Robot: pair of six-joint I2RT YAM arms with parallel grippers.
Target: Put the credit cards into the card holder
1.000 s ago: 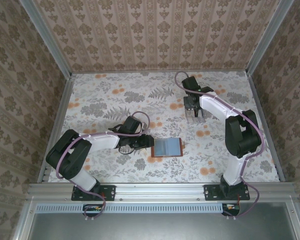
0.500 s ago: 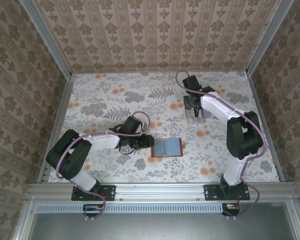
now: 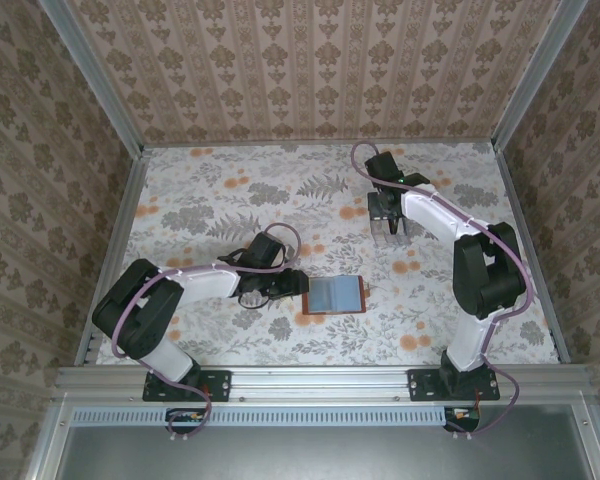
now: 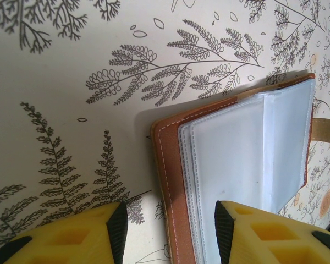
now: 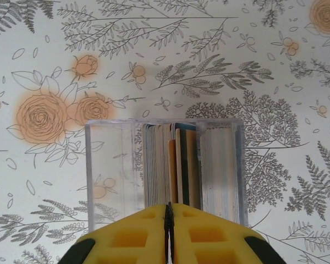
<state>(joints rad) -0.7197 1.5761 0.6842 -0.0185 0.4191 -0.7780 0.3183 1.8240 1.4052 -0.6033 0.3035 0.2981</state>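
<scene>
The card holder (image 3: 333, 296) lies open on the table, reddish-brown leather (image 4: 168, 165) with clear sleeves facing up. My left gripper (image 3: 283, 287) (image 4: 170, 231) is open and straddles the holder's left edge, one finger over the table and the other over the sleeves. Several credit cards (image 5: 170, 165) stand on edge in a clear plastic tray (image 5: 107, 170) (image 3: 392, 232). My right gripper (image 3: 388, 212) (image 5: 168, 212) hangs just above the card tops with its fingers pressed together. I cannot tell whether a card edge is pinched between them.
The table has a floral cloth (image 3: 230, 200). Patterned walls and metal rails (image 3: 115, 240) enclose it on three sides. A tan strap (image 4: 325, 130) sticks out from the holder's far side.
The right arm has shifted slightly over the tray. The left arm and the card holder have not moved.
</scene>
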